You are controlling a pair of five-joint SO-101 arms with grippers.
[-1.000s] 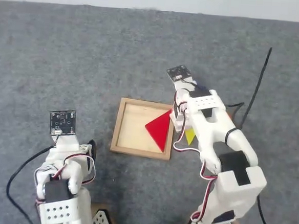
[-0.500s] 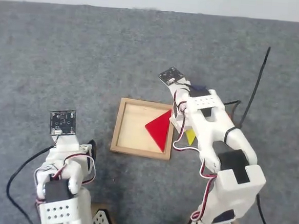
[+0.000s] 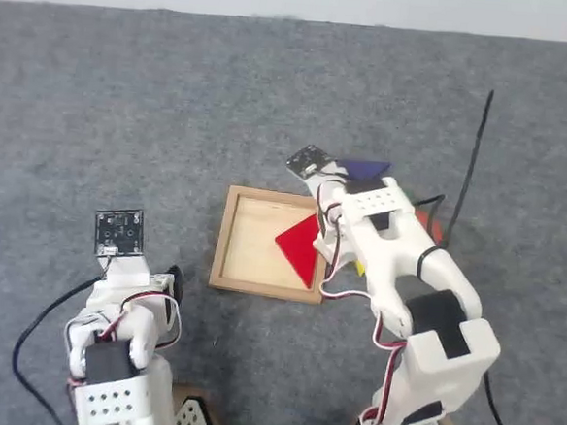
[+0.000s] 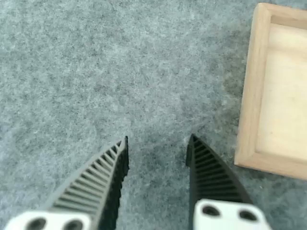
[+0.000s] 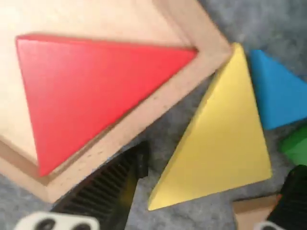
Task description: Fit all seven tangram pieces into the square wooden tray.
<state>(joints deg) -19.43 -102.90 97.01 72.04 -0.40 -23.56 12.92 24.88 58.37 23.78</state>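
Yellow triangle [image 5: 216,134] sits between the right gripper's [image 5: 217,167] parted jaws beside the wooden tray [image 5: 163,103]; the left gripper [image 4: 158,140] gapes too.

Grey carpeted table [image 3: 126,95], wooden tray [image 3: 221,247], yellow triangle [image 5: 220,143], blue piece [image 5: 276,93]
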